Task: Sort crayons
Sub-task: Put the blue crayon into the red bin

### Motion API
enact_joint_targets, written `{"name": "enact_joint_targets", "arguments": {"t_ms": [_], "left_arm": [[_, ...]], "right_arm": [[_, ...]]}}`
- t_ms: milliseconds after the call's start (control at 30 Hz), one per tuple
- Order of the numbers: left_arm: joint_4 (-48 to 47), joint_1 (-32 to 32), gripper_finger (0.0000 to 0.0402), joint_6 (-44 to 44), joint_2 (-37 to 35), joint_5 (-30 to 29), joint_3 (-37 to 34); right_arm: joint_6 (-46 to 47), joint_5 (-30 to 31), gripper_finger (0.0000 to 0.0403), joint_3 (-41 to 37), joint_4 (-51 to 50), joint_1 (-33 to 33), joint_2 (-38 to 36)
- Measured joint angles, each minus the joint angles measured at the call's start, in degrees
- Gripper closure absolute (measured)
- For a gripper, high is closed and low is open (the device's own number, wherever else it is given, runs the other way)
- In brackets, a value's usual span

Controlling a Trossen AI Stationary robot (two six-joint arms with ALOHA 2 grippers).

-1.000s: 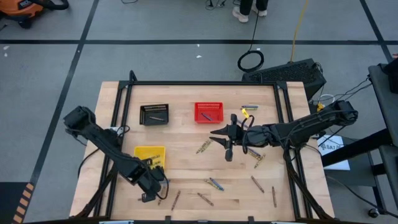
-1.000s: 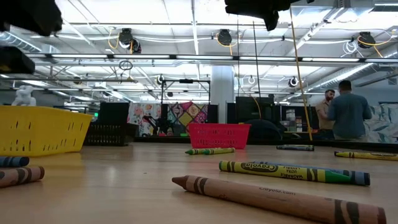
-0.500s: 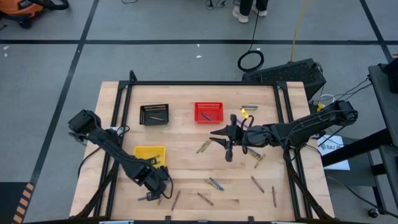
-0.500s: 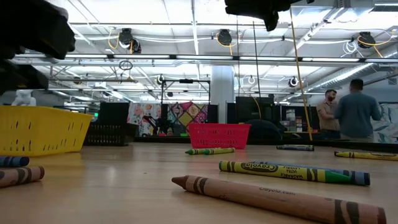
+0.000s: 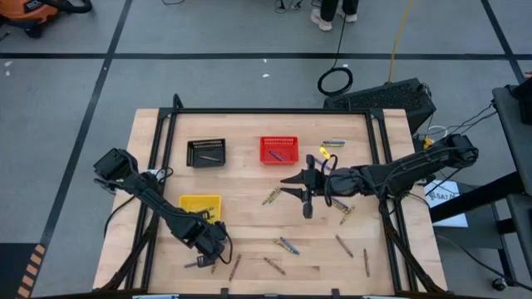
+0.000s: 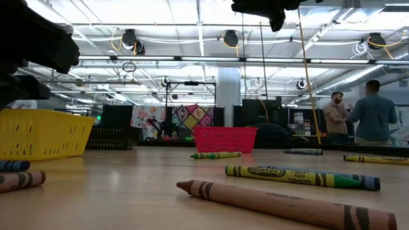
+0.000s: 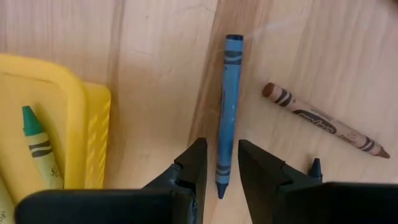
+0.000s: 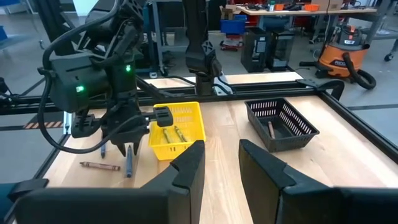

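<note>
The left gripper (image 7: 219,167) hangs low over the front-left part of the table (image 5: 249,208), just beside the yellow basket (image 5: 199,204), and its fingers stand a little apart with a blue crayon (image 7: 227,112) lying flat on the wood between the tips; whether the pads touch it cannot be told. Close by lies a brown crayon (image 7: 323,120), angled away, and yellow-green crayons (image 7: 38,147) rest inside the yellow basket. The right gripper (image 5: 304,193) hovers above mid-table, below the red basket (image 5: 278,149), jaws slightly parted and holding nothing. More crayons lie scattered along the front of the table (image 5: 288,245), with a few behind the right gripper. The black basket (image 5: 205,153) sits at the back left with one crayon in it. Two people (image 6: 361,118) stand in the room beyond.
</note>
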Motion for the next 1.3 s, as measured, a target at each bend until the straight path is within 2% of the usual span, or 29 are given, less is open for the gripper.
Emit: {"name": "enact_joint_targets", "arguments": {"t_ms": [167,533,1067,1300], "left_arm": [[0.0,0.0,0.0328,-0.9,0.0,0.0,-1.2],[0.4,0.0,0.0393,-1.6,-0.2,0.0,-1.9],[0.5,-1.0,0.0398,-1.1,0.1,3.5,0.9],[-8.1,-1.3,0.0398,-0.2,0.0,2.8,5.1]], "right_arm": [[0.0,0.0,0.0316,0.0,0.0,0.0,0.0],[0.0,0.1,0.0316,0.0,0.0,0.0,0.0],[0.0,0.0,0.0316,0.0,0.0,0.0,0.0],[0.0,0.0,0.0316,0.0,0.8,0.0,0.0]]}}
